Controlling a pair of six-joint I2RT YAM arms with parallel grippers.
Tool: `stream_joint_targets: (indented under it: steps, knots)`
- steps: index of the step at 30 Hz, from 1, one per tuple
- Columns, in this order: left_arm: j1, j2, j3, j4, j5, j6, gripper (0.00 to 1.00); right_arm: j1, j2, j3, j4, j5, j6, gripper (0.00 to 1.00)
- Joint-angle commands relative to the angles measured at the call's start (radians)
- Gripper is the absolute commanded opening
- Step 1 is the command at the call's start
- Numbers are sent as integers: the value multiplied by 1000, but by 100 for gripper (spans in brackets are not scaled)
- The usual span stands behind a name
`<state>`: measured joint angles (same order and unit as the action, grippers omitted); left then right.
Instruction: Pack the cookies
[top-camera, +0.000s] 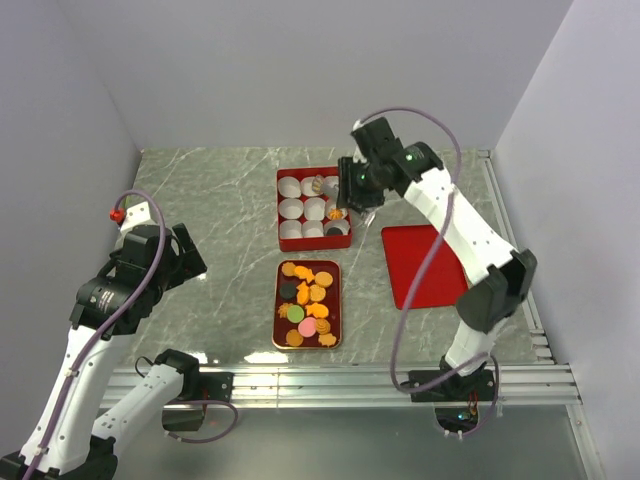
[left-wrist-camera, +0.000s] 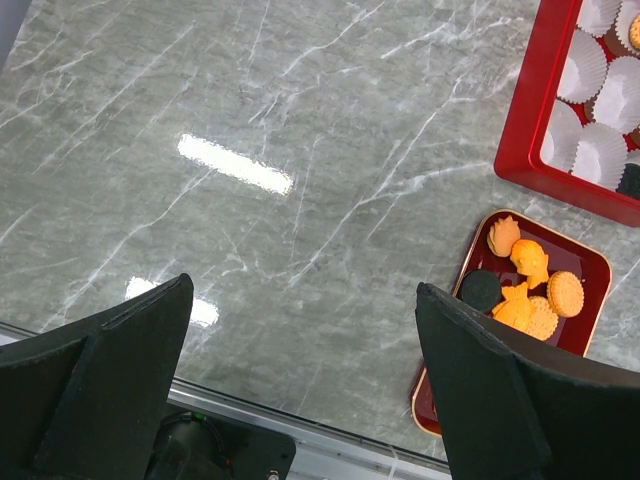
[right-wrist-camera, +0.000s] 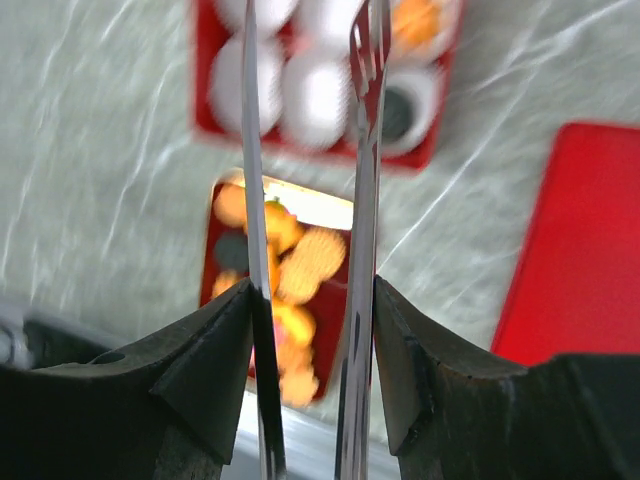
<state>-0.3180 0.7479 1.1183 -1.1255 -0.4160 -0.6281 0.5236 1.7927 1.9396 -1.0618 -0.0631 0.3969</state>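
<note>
The grey marbled tabletop (top-camera: 210, 200) carries everything. On its right side lies a flat red lid (top-camera: 425, 265), well apart from my left arm and just beside my right one. Left of the lid, at the far middle, sits a red box (top-camera: 313, 243) filled with nine white paper cups (top-camera: 291, 208) in three rows. Nearer to me, just in front of the box but not touching it, is a small red tray (top-camera: 338, 300).

My left end effector (left-wrist-camera: 303, 290) hangs released over bare tabletop on the left, its two black fingers (left-wrist-camera: 130, 350) spread wide with nothing between them; the tray's corner shows past the right one in the left wrist view.

My right end effector (top-camera: 352, 200) reaches over the box's right column. It is clenched on a pair of thin metal tongs (right-wrist-camera: 365, 180), whose two blades stand apart and point down over the box. That wrist view is blurred, and I see nothing between the blades.

Most of the cookies (top-camera: 305, 305) lie loose on the tray: mainly orange, with a dark one, a green one and a pink one. Two sit in the box's right-hand cups: an orange one in the middle cup and a dark one in the near cup. In the middle cup of the far row is one whose colour I cannot make out
</note>
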Motion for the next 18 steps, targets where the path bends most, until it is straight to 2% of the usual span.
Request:
stream_joint_targets:
  steps: [1,6,12,18]
  knots:
    - [0,-4,-2,27,8,19,99,97,-116,-102,2,0,-20,56]
    - [0,-4,0,26,16,21,99,240,-216,-269,-24,10,12,56]
    - [0,-18,-2,26,16,18,99,300,-279,-454,8,-26,26,54]
    - [0,-44,-3,24,14,15,99,360,-273,-502,8,-47,26,53]
